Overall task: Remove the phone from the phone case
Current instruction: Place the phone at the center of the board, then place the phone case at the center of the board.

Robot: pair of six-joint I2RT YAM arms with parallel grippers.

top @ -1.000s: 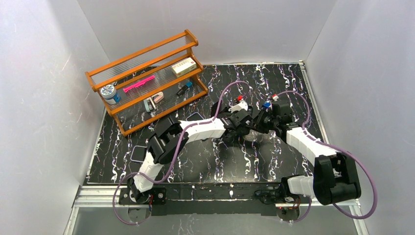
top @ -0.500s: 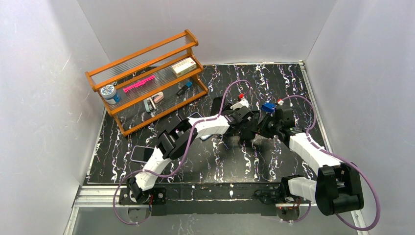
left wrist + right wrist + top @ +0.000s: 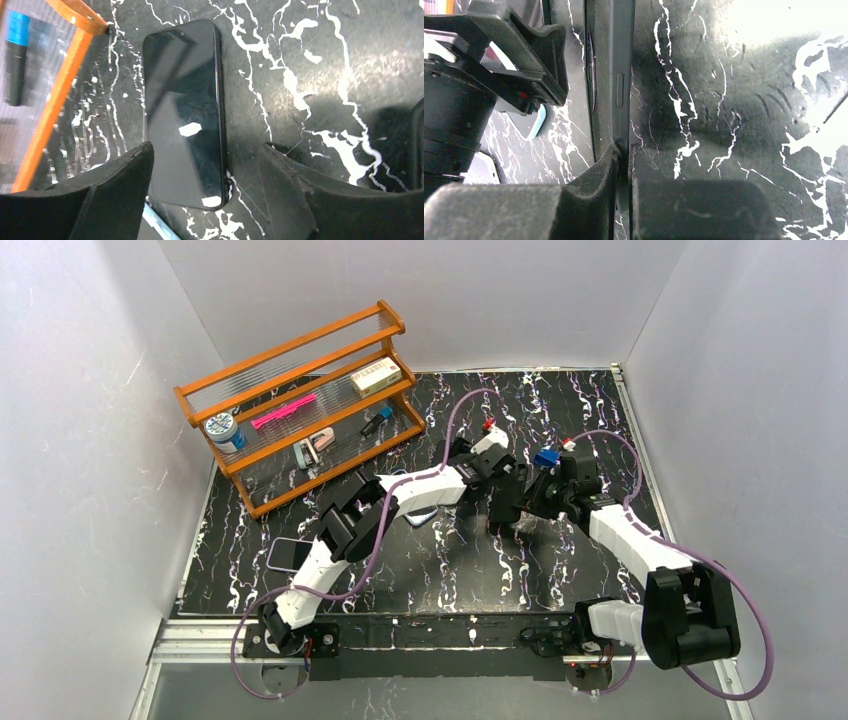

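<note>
A bare black phone (image 3: 182,110) lies flat, screen up, on the marble table, its far end near the orange shelf's foot. My left gripper (image 3: 205,150) hangs just above its near end, open, fingers either side and nothing held. In the top view this gripper (image 3: 497,480) sits mid-table. The dark grey phone case (image 3: 616,75) is held up off the table, empty as far as I can see. My right gripper (image 3: 624,150) is shut on its rim. From above, the right gripper (image 3: 527,502) faces the left one, with the case (image 3: 503,510) between them.
The orange shelf (image 3: 300,405) stands at the back left, holding a blue marker (image 3: 15,60) and small items. A light-blue cased phone (image 3: 531,125) lies near the left arm. Another phone (image 3: 288,554) rests at the table's left. White walls close in three sides.
My left gripper has gone from shut to open, and the black phone now lies free on the table. The left arm shifted slightly back. The right gripper stays shut on the case.
</note>
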